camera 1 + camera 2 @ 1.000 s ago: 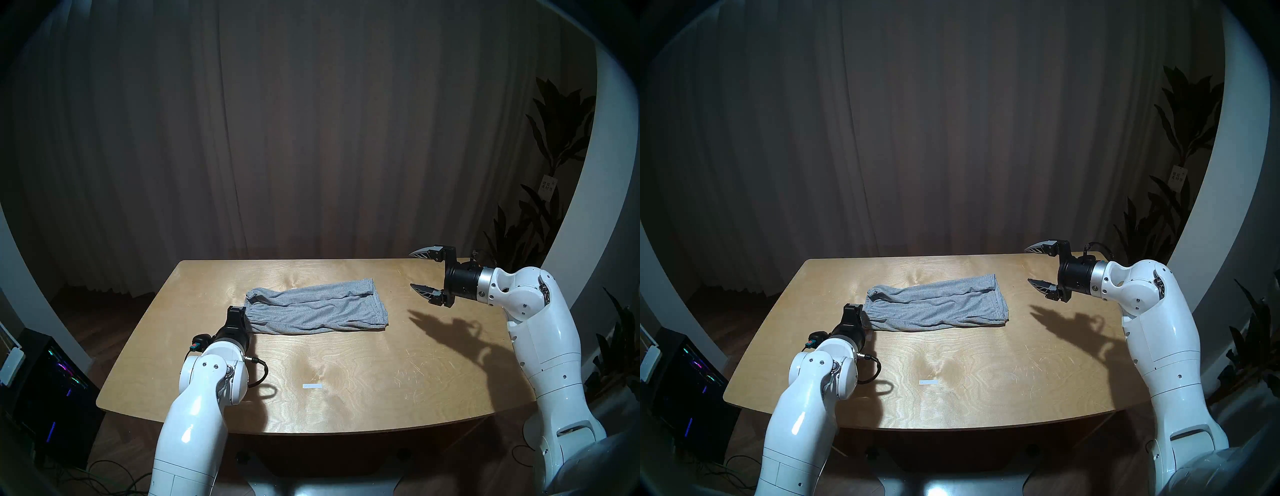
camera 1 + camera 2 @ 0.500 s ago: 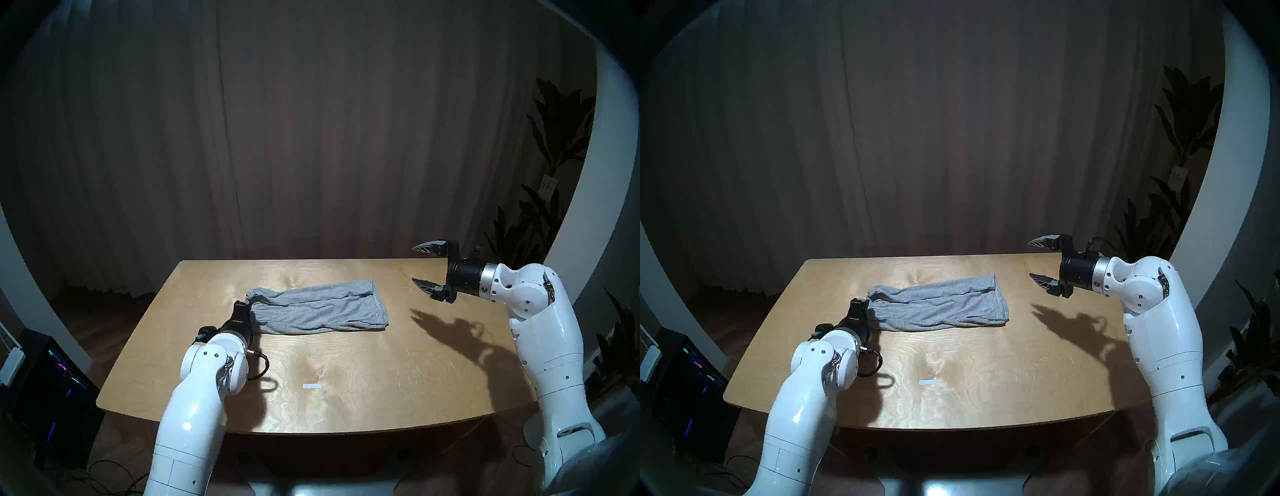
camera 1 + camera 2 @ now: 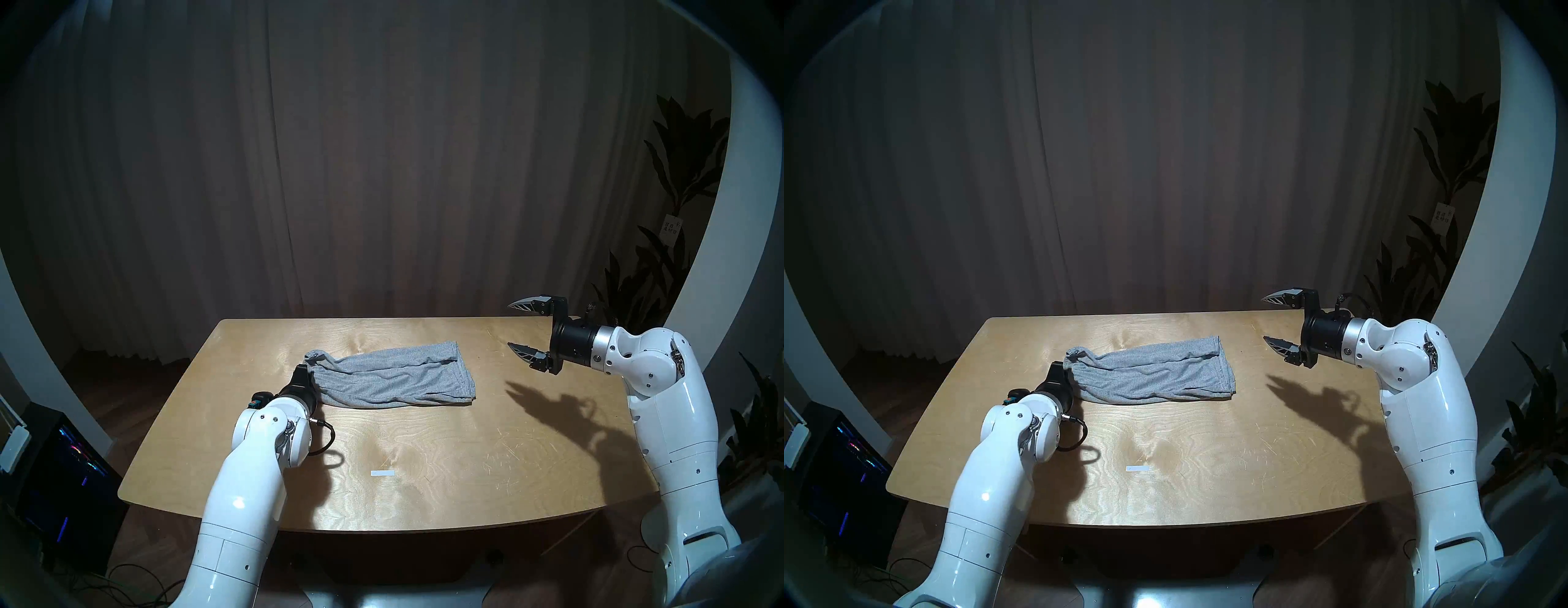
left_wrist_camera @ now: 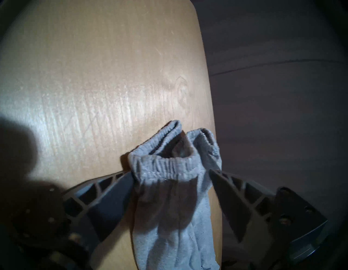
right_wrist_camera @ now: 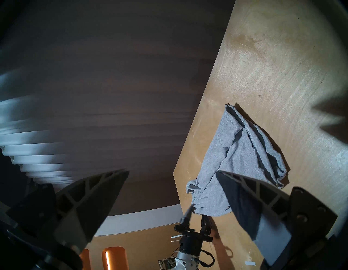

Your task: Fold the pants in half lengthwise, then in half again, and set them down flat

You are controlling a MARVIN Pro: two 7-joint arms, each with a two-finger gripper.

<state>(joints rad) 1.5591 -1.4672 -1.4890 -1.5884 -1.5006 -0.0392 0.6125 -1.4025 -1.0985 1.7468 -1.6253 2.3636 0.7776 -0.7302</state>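
left tool (image 4: 170, 174) wide around pants (image 4: 165, 188) waistband

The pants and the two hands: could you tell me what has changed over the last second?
The left hand pushed forward along the waistband end of the pants, bunching that end toward the far side; its fingers straddle the waistband, not clamped. The hem end and the open right hand stayed about where they were, as did the table.

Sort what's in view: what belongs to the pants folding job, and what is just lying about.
Job:
- heathered light grey knit pants
- left gripper, jaws astride the waistband
- right gripper, open, aloft
- light wooden table

Lying about:
- small white strip
- dark leafy plant
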